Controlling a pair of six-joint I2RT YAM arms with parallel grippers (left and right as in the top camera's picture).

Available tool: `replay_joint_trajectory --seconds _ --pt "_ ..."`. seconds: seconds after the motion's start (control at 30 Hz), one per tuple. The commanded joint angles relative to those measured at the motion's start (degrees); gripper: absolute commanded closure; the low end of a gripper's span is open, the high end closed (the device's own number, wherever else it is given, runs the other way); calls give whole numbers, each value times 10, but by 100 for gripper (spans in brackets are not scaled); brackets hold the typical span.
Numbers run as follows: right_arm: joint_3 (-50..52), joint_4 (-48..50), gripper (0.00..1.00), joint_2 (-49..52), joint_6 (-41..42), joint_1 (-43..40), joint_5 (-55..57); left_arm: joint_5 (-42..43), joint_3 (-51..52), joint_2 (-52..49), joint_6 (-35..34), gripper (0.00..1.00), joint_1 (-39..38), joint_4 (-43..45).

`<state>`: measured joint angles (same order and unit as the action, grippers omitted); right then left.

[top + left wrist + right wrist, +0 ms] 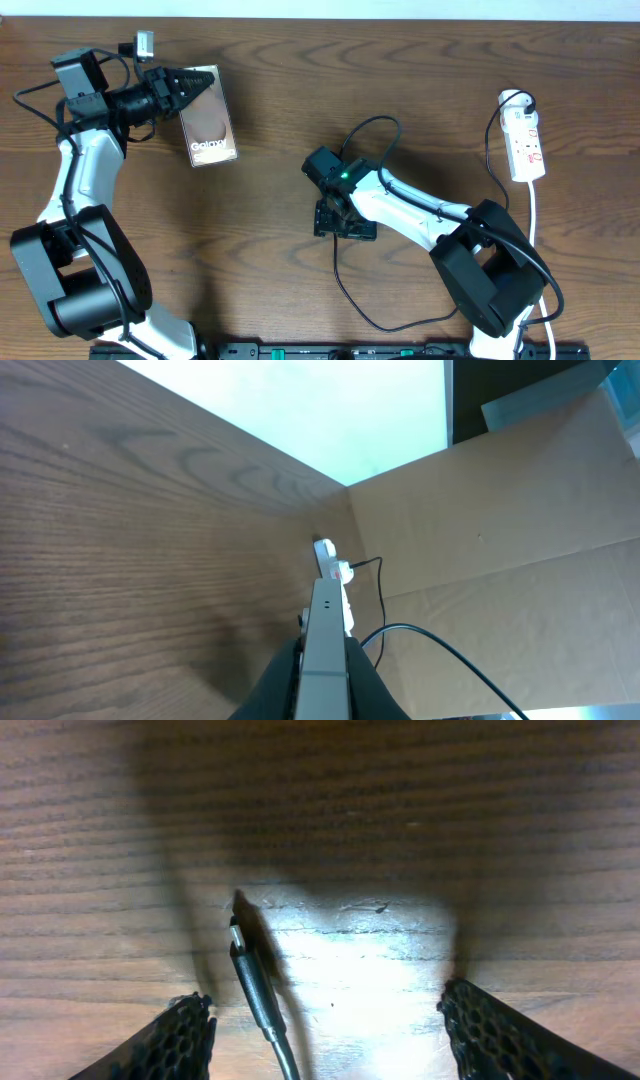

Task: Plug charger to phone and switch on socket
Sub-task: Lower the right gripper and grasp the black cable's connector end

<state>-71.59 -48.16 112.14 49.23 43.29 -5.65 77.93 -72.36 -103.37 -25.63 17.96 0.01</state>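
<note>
My left gripper (188, 92) is shut on the phone (210, 125), a light copper slab with white "Galaxy" lettering, at the table's far left. In the left wrist view the phone (325, 625) shows edge-on between the fingers (325, 660). My right gripper (345, 222) is open and points down at the table's middle. The charger's black plug tip (250, 978) lies on the wood between its fingers (330, 1025), nearer the left one, untouched. The thin charger cable (340, 275) runs under the right arm. The white socket (526, 140) lies at the far right and shows far off in the left wrist view (334, 565).
The socket's thick white cord (533, 215) runs down the right side towards the right arm's base (490, 275). A plain brown board (500, 540) stands past the table in the left wrist view. The left arm's base (220, 351) is at front left.
</note>
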Motion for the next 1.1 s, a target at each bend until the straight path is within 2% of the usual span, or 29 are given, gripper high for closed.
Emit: replay_joint_trajectory --seconds 0.0,0.47,1.07 --pt "1 -1 30 24 8 -4 -7 22 -1 15 1 93 2 0" --pt "-24 -7 30 24 -92 10 3 10 -1 15 1 93 2 1" --pt "-27 -27 35 24 -97 11 39 9 -1 15 1 93 2 0"
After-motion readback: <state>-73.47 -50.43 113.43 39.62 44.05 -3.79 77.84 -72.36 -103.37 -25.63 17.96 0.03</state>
